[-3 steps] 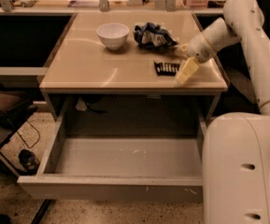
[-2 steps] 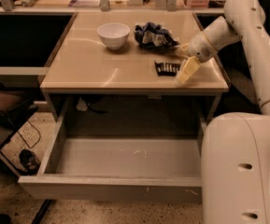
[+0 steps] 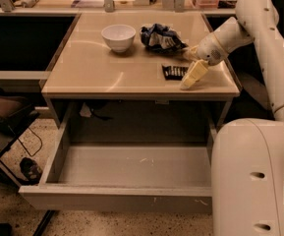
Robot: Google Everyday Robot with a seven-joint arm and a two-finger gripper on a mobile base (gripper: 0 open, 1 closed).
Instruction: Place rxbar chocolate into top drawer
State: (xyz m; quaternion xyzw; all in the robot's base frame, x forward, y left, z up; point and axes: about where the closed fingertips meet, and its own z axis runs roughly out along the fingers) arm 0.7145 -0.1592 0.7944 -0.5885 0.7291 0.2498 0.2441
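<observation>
The rxbar chocolate (image 3: pixel 173 72) is a small black bar lying flat on the tan table top, near its right front. My gripper (image 3: pixel 190 76) hangs over the table just right of the bar, pointing down and to the left, its tip close beside the bar's right end. I cannot tell whether it touches the bar. The top drawer (image 3: pixel 117 199) is pulled out wide below the table's front edge, and its grey inside holds nothing.
A white bowl (image 3: pixel 118 36) stands at the back middle of the table (image 3: pixel 87 77). A crumpled blue-and-white bag (image 3: pixel 161 37) lies behind the bar. My white arm and base (image 3: pixel 252 171) fill the right side. A dark stool and cables are on the floor at left.
</observation>
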